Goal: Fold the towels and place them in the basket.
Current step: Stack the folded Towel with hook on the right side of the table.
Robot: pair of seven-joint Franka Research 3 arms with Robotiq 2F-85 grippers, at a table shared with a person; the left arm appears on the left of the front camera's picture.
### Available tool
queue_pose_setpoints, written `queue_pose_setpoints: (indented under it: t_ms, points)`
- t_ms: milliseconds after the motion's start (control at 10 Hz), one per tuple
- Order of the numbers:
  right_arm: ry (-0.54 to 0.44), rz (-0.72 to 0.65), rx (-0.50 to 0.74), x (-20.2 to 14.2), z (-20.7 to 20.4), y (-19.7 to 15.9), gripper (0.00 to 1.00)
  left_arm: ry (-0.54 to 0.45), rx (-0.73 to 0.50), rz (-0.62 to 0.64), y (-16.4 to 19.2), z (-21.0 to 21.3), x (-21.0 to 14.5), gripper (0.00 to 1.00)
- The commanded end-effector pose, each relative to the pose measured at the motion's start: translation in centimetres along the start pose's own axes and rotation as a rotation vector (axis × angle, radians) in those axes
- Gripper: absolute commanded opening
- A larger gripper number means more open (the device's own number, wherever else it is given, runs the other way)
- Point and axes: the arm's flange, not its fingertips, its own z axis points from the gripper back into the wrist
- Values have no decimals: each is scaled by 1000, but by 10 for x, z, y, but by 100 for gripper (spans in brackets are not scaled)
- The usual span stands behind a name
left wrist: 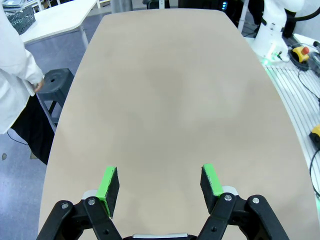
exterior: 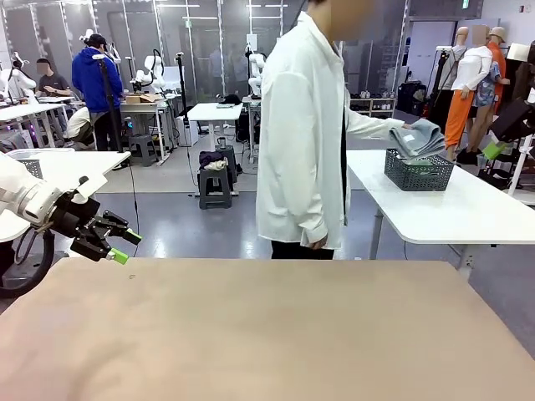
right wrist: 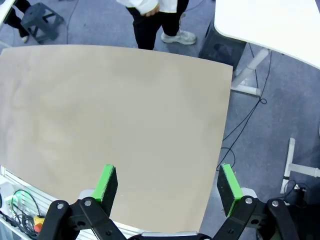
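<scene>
Beyond the tan tabletop (exterior: 276, 334), a person's hand (exterior: 407, 127) holds grey-blue towels (exterior: 420, 138) over the basket (exterior: 418, 171); left gripper (exterior: 123, 246) and right gripper (right wrist: 167, 187) fingers spread, empty.

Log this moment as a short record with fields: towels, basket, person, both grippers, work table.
towels: grey-blue terry towels held over the basket
basket: dark grey mesh bin on white side table
person: white-coated person, hand on the towels
left gripper: jaws open, holding nothing, above the table
right gripper: jaws open, holding nothing
work table: beige tabletop
</scene>
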Motion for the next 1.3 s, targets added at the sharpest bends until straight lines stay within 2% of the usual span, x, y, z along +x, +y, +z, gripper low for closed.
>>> queue_pose_setpoints:
  t_ms: [0, 1200]
  points:
    - [10, -9, -1, 3, 1, 0, 100, 0, 2, -11, 0, 1, 1, 83]
    - [10, -9, -1, 3, 1, 0, 100, 0, 2, -11, 0, 1, 1, 83]
